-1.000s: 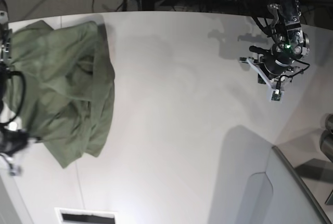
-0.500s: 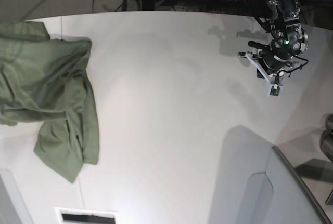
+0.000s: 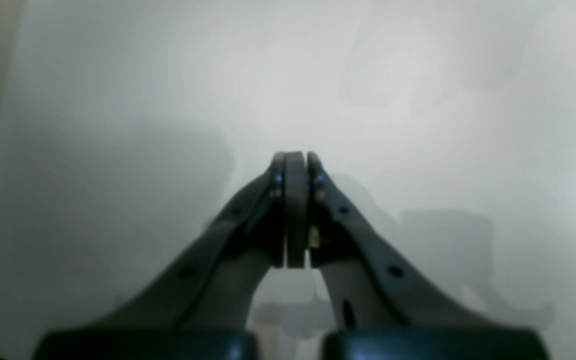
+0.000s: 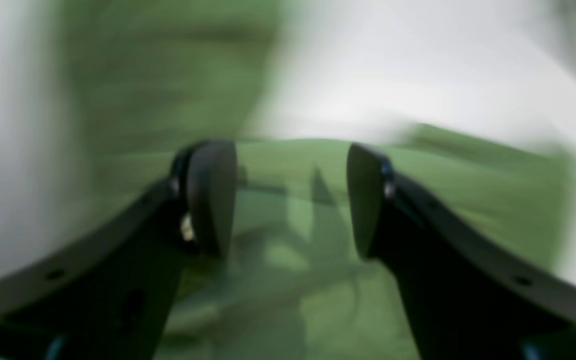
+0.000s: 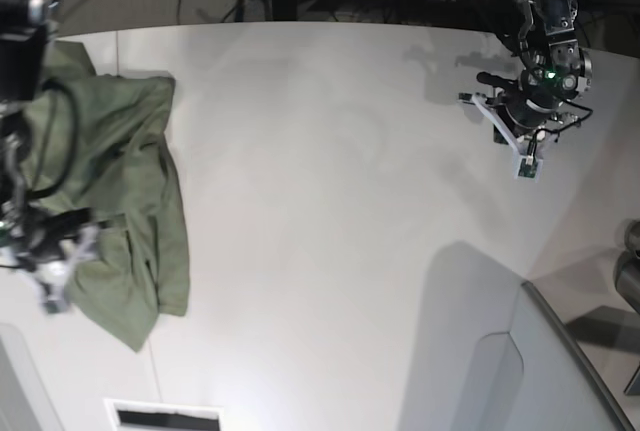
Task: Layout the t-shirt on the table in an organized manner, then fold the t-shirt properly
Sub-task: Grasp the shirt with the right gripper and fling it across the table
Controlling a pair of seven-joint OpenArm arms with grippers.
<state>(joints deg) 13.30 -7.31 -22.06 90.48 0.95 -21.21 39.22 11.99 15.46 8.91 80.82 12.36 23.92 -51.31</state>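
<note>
Olive cloth of the t-shirt (image 5: pixel 120 201) lies bunched at the table (image 5: pixel 340 211) edge, so the spread right gripper (image 4: pixel 288 200) may pinch several layers, while the clenched left gripper (image 3: pixel 295 210) idles far off.

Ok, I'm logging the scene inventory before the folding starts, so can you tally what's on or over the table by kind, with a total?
T-shirt: 1, olive-green, crumpled at the table's edge.
Grippers: 2, the left gripper shut on nothing over bare table, the right gripper open over the green cloth.
Total: 3
</note>
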